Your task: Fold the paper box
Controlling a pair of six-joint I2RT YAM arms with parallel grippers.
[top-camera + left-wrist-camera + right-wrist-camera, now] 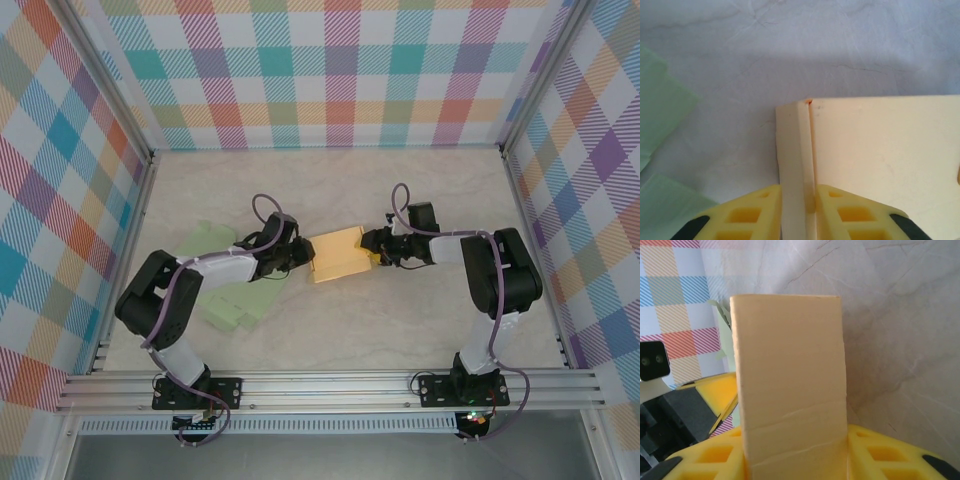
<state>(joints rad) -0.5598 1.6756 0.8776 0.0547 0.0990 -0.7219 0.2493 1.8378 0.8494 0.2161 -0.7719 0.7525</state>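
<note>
The paper box is a pale-yellow card piece with raised sides, lying at the table's middle, between the two arms. My left gripper is at its left edge. In the left wrist view the fingers press from both sides on a narrow upturned flap of the box. My right gripper is at the box's right edge. In the right wrist view a raised panel of the box stands between its fingers, which touch it on both sides.
Pale green paper pieces lie on the table left of the box, under and beside the left arm, with one more piece nearer the front. Plaid walls close the table on three sides. A metal rail runs along the near edge.
</note>
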